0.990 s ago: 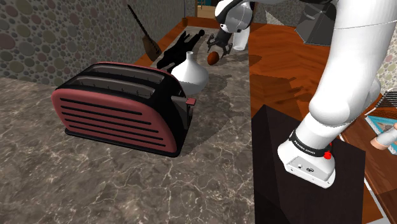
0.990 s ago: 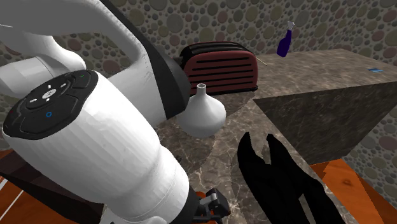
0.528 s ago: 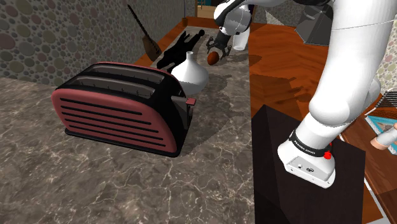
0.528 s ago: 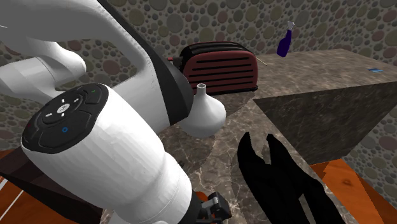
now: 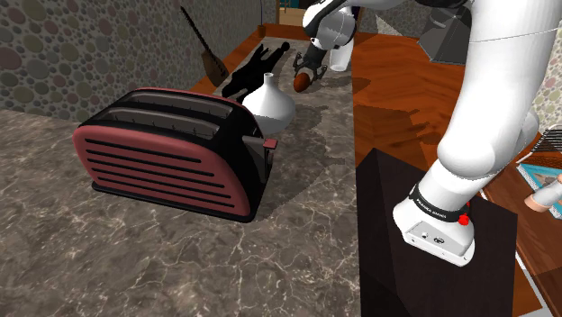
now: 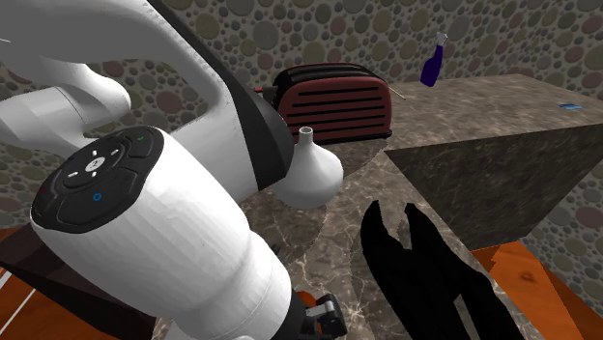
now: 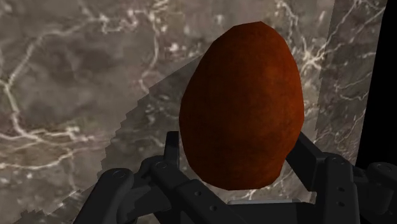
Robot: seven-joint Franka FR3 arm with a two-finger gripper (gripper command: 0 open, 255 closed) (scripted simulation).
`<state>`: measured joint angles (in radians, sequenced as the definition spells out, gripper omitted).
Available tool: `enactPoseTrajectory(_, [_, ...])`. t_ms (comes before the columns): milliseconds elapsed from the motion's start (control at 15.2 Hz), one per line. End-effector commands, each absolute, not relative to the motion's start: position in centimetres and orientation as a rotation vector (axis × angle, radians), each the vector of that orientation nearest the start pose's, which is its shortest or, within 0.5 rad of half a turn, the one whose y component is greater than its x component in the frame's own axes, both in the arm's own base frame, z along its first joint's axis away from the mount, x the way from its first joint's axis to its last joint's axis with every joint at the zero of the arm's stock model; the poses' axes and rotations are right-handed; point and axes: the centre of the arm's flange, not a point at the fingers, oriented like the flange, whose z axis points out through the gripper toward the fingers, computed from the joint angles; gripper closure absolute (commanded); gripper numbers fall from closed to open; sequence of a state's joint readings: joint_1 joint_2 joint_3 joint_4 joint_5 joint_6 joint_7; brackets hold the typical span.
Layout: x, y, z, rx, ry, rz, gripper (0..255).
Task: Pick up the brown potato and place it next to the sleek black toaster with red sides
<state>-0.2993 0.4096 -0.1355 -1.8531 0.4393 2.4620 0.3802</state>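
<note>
The brown potato (image 7: 242, 108) is an egg-shaped reddish-brown lump resting on the dark marbled counter (image 7: 70, 83). My black gripper (image 7: 238, 141) is shut on it, one finger pressing each side of its lower half. In the shoulder view the potato (image 5: 302, 83) and gripper (image 5: 303, 72) sit at the far end of the counter, well behind the toaster (image 5: 171, 153). The toaster is black with dull red slatted sides; it also shows in the second exterior view, toaster (image 6: 333, 101), near the pebbled wall.
A white bulb-shaped vase (image 5: 268, 104) stands between the toaster and the potato. A flat black shape (image 5: 257, 67) lies at the counter's far end beside a broom-like tool (image 5: 209, 54). A white cup (image 5: 340, 56) stands behind the gripper. A blue spray bottle (image 6: 432, 60) is beyond the toaster.
The fingers have closed from wide apart onto the potato. The arm sank slightly over the potato earlier and has held still since.
</note>
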Motion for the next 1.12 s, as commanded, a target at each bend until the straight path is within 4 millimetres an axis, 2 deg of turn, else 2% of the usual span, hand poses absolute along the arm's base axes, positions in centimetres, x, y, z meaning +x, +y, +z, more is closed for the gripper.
enactPoseTrajectory(0, [59.9, -27.1, 32.3, -2.441, 1.518, -0.305, 255])
enactPoseTrajectory(198, [59.9, -27.1, 32.3, -2.441, 1.518, -0.306, 255])
enactPoseTrajectory(1056, [59.9, -27.1, 39.1, -2.441, 1.518, -0.306, 255])
